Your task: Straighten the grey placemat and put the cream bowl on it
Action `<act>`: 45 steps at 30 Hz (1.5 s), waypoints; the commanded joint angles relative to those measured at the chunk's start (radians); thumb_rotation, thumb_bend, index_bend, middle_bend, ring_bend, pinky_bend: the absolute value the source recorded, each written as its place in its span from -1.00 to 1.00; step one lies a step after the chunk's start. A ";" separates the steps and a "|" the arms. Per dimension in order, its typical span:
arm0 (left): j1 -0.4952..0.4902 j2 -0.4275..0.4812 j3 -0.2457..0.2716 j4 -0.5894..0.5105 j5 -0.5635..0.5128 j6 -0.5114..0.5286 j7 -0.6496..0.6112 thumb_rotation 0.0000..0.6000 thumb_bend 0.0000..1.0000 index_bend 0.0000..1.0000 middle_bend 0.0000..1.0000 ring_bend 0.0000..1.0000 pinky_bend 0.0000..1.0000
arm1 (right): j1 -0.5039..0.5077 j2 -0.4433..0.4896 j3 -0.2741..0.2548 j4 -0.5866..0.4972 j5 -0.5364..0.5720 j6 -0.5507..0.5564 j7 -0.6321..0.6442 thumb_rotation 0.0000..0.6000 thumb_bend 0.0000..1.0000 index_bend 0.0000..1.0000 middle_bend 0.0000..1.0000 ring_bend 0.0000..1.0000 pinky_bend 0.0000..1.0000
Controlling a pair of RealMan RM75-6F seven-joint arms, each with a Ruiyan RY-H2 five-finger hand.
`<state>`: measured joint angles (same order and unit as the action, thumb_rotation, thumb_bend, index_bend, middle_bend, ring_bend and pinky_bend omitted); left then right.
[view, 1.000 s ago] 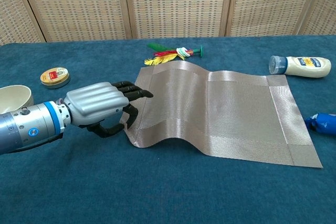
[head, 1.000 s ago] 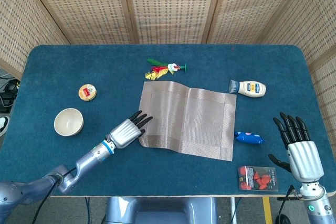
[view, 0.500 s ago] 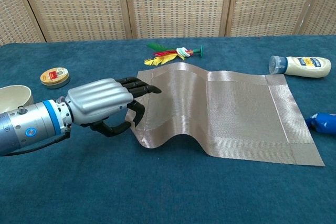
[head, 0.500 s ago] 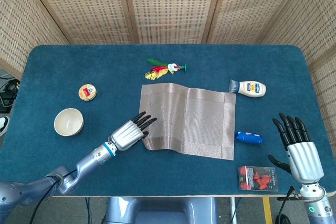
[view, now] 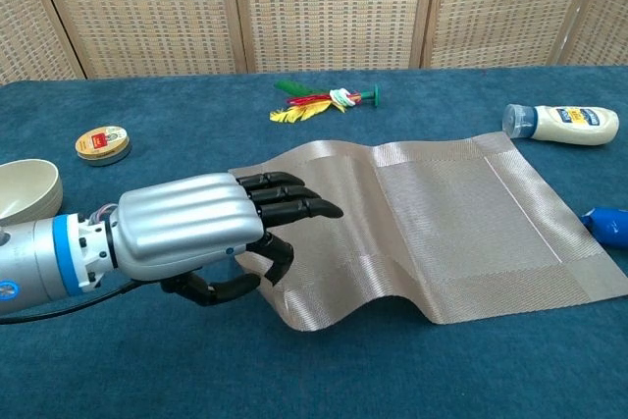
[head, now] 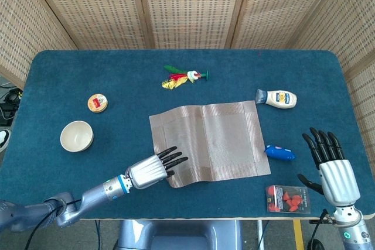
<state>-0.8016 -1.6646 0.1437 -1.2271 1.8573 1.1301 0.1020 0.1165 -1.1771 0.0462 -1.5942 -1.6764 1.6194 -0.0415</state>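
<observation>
Cream bowl (head: 77, 136): sits on the blue table (head: 70, 74) at about 9 o'clock, well apart from the mat, with nothing in it.
Left hand (head: 153, 168): at about 7 o'clock, pinching the near left corner of the mat between its thumb and fingers (view: 294, 205).
Grey placemat (head: 217, 141): lies in the middle of the table, a bit crooked, with a bump along its near edge where the corner is lifted.
Right hand (head: 331, 165): at about 4 o'clock, off the mat, fingers spread apart and holding nothing.
Step now: this looks like the straightening part; the bowl part is not yet done.
Next move: probably needs the corner pulled until the mat lies flat and square, then let go and reach left for the bowl.
</observation>
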 commanded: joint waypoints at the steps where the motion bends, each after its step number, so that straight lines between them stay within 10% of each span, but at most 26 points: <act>1: 0.000 0.020 0.021 -0.030 0.019 0.000 0.018 1.00 0.17 0.65 -1.00 -1.00 -1.00 | 0.000 -0.001 -0.001 -0.001 -0.002 -0.001 -0.001 1.00 -1.00 -0.90 -1.00 -1.00 -1.00; 22: 0.017 0.154 0.161 -0.070 0.197 0.079 0.064 1.00 0.17 0.67 -1.00 -1.00 -1.00 | 0.002 -0.015 -0.001 0.003 -0.010 -0.017 -0.027 1.00 -1.00 -0.90 -1.00 -1.00 -1.00; 45: 0.080 0.164 0.134 0.080 0.137 0.115 -0.005 1.00 0.17 0.67 -1.00 -1.00 -1.00 | 0.002 -0.025 -0.006 0.003 -0.022 -0.025 -0.047 1.00 -1.00 -0.90 -1.00 -1.00 -1.00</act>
<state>-0.7228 -1.5003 0.2778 -1.1479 1.9936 1.2439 0.0983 0.1188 -1.2018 0.0404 -1.5912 -1.6980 1.5940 -0.0880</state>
